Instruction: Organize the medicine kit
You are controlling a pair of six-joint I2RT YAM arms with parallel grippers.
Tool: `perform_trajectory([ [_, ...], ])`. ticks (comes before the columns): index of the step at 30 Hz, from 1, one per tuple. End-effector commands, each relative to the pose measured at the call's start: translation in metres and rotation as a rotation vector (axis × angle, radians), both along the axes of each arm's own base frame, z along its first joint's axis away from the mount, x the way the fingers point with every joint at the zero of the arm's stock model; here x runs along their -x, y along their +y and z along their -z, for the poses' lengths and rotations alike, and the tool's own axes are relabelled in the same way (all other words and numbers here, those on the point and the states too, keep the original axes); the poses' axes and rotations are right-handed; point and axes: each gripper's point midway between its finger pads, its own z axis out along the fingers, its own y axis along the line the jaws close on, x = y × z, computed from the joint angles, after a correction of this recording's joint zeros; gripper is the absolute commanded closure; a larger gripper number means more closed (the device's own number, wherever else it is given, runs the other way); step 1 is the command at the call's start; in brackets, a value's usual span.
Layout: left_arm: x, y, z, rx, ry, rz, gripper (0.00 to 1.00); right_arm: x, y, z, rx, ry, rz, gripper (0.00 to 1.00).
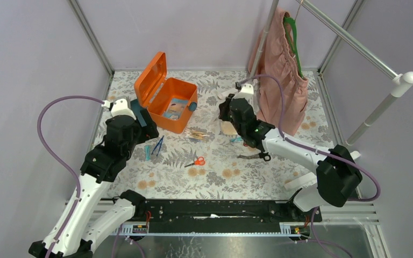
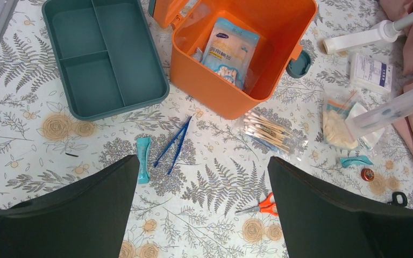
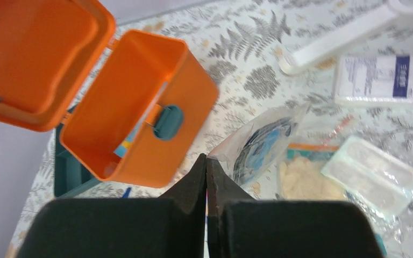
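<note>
The orange box (image 2: 215,99) stands open toward the far left of the surface, with its teal tray (image 2: 123,54) lying out on its left. The right fingers (image 3: 198,180) are clenched on a corner of a clear packet (image 3: 258,145), and the box lies to their left. The left fingers (image 2: 86,204) hang released, nearer the box, at its near-left side.

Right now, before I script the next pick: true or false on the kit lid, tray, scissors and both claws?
1. The medicine kit has its lid shut. False: the lid stands open.
2. The teal tray lies on the table beside the kit. True.
3. The left claw is open and empty. True.
4. The right claw is open. False: it is shut, pinching the clear packet by a corner.
5. The scissors are inside the kit. False: they lie on the table.
</note>
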Motion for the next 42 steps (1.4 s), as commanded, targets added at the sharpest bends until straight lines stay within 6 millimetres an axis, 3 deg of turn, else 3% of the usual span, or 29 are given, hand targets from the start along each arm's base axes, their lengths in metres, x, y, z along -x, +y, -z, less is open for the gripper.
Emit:
perform_trajectory([
  [1,-0.004,0.004,-0.019,-0.001,-0.061,-0.019,0.01,-0.006,0.018,-0.061,0.002,-0.089,-0.103,1.0],
  [7,-0.001,0.007,-0.028,0.008,-0.083,-0.029,0.01,-0.013,0.06,-0.098,-0.096,-0.121,-0.238,1.0],
  [11,0.002,0.009,-0.029,0.007,-0.084,-0.035,0.01,-0.019,0.099,-0.111,-0.175,-0.108,-0.351,1.0],
  [21,0.006,0.01,-0.026,0.011,-0.078,-0.039,0.01,-0.052,0.192,-0.101,-0.355,-0.052,-0.54,1.0],
  [23,0.006,0.011,-0.027,0.01,-0.078,-0.043,0.01,-0.062,0.201,-0.086,-0.33,-0.02,-0.541,0.81],
  [26,0.008,0.013,-0.028,0.007,-0.079,-0.05,0.01,-0.067,0.197,-0.078,-0.288,-0.013,-0.51,0.65],
  [31,0.009,0.015,-0.025,0.002,-0.076,-0.056,0.01,-0.061,0.164,-0.073,-0.187,-0.04,-0.441,0.6],
  [35,0.006,0.012,-0.021,-0.003,-0.063,-0.047,0.01,-0.049,0.128,-0.068,-0.125,-0.04,-0.414,0.55],
  [38,0.004,0.011,-0.021,0.002,-0.069,-0.043,0.01,-0.043,0.09,-0.061,-0.097,-0.022,-0.347,0.53],
  [42,0.002,0.008,-0.02,0.009,-0.064,-0.036,0.01,-0.03,0.041,-0.036,-0.051,0.053,-0.281,0.5],
])
